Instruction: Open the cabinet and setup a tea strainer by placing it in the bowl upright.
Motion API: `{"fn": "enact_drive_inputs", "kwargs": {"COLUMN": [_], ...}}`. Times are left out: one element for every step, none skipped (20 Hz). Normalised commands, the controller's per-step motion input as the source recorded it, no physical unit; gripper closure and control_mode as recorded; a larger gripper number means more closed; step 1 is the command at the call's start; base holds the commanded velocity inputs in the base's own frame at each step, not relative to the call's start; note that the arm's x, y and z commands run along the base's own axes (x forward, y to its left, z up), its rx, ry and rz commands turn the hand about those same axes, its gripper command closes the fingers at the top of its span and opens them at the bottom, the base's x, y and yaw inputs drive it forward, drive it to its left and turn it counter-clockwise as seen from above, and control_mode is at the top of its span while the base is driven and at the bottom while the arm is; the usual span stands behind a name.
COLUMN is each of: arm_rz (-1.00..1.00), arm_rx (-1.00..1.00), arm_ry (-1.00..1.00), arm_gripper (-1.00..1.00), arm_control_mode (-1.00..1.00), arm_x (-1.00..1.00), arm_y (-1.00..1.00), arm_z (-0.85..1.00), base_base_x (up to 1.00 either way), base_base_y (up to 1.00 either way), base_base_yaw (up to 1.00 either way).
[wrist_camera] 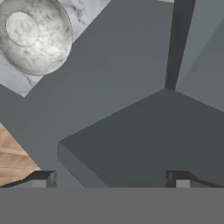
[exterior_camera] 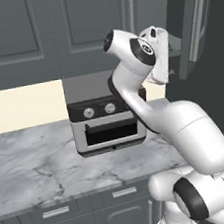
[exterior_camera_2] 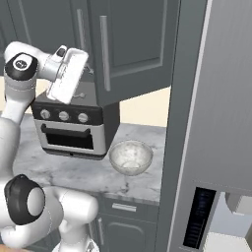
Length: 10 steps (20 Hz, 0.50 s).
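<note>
the cabinet (exterior_camera_2: 130, 44) door is seen swung open above the toaster oven (exterior_camera_2: 74, 125), its long silver handle (exterior_camera_2: 104, 53) to the right of the raised hand, so the step in hand is judged to be the reach inside for the strainer, which cannot be made out in these pictures. the bowl (exterior_camera_2: 131, 156) is set on the marble counter (exterior_camera_2: 74, 170) just right of the toaster oven, and it is best kept clear of the arm's swing. the gripper (wrist_camera: 111, 177) is held above the toaster oven with its jaws wide apart and nothing between them, and is best lined up with the grey shelf (wrist_camera: 144, 135) before it is eased in.
</note>
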Motion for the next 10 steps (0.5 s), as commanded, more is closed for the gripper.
{"fn": "enact_drive_inputs", "kwargs": {"arm_rz": [-0.13,-0.11,-0.11,-0.11,-0.08,-0.07,-0.09,-0.11,-0.15,-0.17], "arm_rx": [0.00,0.00,-0.01,-0.04,-0.07,-0.09,-0.09,-0.07,-0.05,-0.02], "arm_ry": [0.25,0.24,0.23,0.21,0.17,0.17,0.17,0.15,0.14,0.13], "arm_gripper": [-1.00,-1.00,-1.00,-1.00,-1.00,-1.00,-1.00,-1.00,-1.00,-1.00], "arm_control_mode": [-1.00,-1.00,-1.00,-1.00,-1.00,-1.00,-1.00,-1.00,-1.00,-1.00], "arm_x": [0.20,0.19,0.21,0.19,0.15,0.15,0.10,0.00,0.00,0.00], "arm_y": [-0.41,-0.37,-0.29,-0.18,-0.09,-0.09,-0.11,-0.19,-0.28,-0.34], "arm_z": [-0.28,-0.22,-0.19,-0.16,-0.09,-0.02,-0.02,-0.01,0.00,-0.01], "base_base_x": [0.00,0.00,0.00,0.00,0.00,0.00,0.00,0.00,0.00,0.00], "base_base_y": [0.00,0.00,0.00,0.00,0.00,0.00,0.00,0.00,0.00,0.00], "base_base_yaw": [0.00,0.00,0.00,0.00,0.00,0.00,0.00,0.00,0.00,0.00]}}
